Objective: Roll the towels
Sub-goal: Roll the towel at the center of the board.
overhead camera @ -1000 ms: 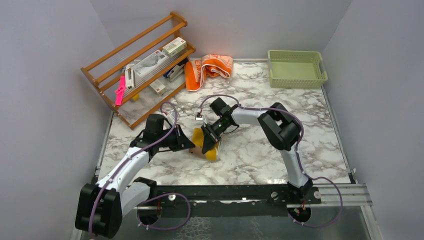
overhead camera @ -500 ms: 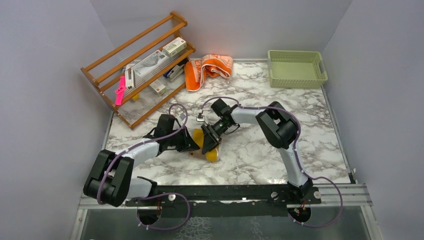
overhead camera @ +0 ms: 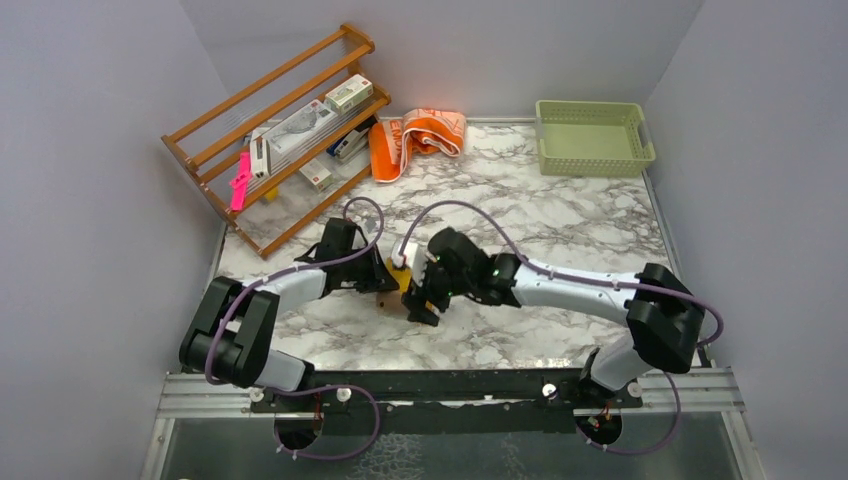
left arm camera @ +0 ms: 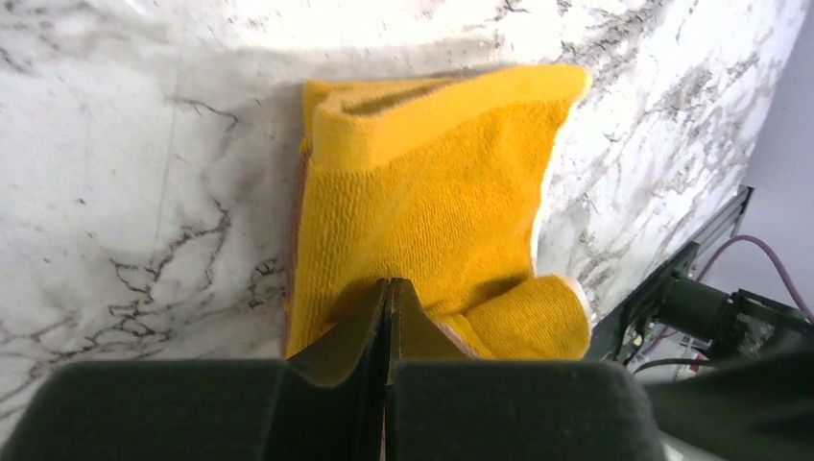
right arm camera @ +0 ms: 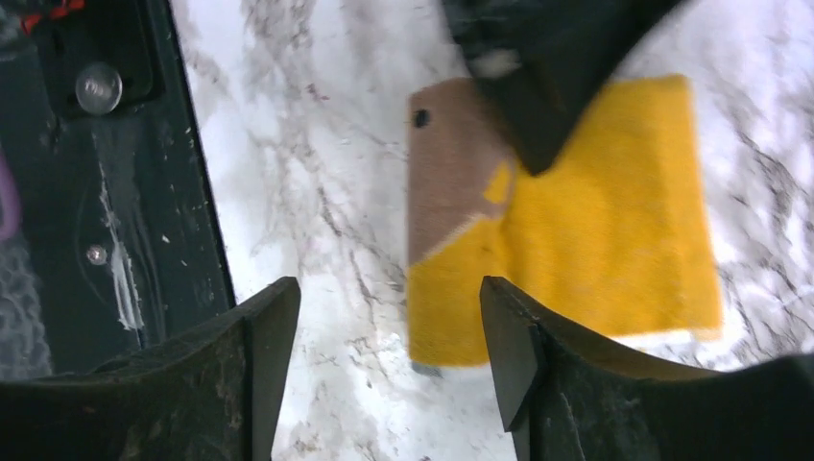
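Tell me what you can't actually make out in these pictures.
- Top view: the mustard-yellow cloth towel is mostly covered by the left gripper and right gripper, so its roll is hidden.
- Left wrist view: the shut left gripper's fingers block their own contact; whether they pinch cloth is unclear.
- Top view: lettering on the orange and peach cloth towel is too small to read.
- Right wrist view: the towel's brown patch is blurred.

Your marble worktop (overhead camera: 560, 230) carries 4 things: rack (overhead camera: 280, 130) far-left, orange towel (overhead camera: 418, 140) at the far edge, basket (overhead camera: 592, 137) far-right, yellow towel (left arm camera: 432, 221) towards the near edge's middle.
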You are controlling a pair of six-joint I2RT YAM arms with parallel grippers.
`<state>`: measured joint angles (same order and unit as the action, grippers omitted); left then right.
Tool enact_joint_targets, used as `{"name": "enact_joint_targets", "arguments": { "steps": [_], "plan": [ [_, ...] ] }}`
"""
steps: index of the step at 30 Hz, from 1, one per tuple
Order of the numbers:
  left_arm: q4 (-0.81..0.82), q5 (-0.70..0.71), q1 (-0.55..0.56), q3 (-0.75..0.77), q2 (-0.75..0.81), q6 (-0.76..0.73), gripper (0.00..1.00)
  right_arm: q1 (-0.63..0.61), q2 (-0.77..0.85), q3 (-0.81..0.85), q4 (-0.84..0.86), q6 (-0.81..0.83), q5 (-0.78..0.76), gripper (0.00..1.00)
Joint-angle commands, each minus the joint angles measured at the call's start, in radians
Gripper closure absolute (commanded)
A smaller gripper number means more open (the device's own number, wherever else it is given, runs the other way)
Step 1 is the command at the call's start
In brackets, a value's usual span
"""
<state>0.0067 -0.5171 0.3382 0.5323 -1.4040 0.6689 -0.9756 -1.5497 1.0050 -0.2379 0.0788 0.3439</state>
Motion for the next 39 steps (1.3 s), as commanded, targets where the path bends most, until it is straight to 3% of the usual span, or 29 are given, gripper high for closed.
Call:
{"name": "enact_joint_targets", "arguments": {
  "steps": [1,6,15,28,33,39],
  "plan": [
    [-0.040,0.047,0.002,0.044,-0.052,-0.065,1.00,-0.118,-0.005,-0.066,0.134,0.120,-0.294,0.35],
    [-0.063,0.066,0.002,0.061,-0.063,-0.081,1.00,-0.247,-0.023,-0.085,0.183,0.148,-0.408,0.38],
    [-0.066,0.065,0.002,0.061,-0.072,-0.088,1.00,-0.277,-0.088,-0.051,0.178,0.144,-0.437,0.41],
    [-0.109,0.056,0.001,0.113,0.017,-0.080,1.00,-0.275,-0.025,0.016,0.017,-0.035,0.006,0.43],
    [-0.190,0.054,-0.020,0.175,0.113,-0.081,0.96,-0.276,-0.065,-0.001,0.019,-0.067,0.066,0.44],
    [-0.345,0.029,-0.128,0.222,0.201,-0.141,0.92,-0.275,-0.120,-0.016,0.032,-0.088,0.037,0.45]
  ]
}}
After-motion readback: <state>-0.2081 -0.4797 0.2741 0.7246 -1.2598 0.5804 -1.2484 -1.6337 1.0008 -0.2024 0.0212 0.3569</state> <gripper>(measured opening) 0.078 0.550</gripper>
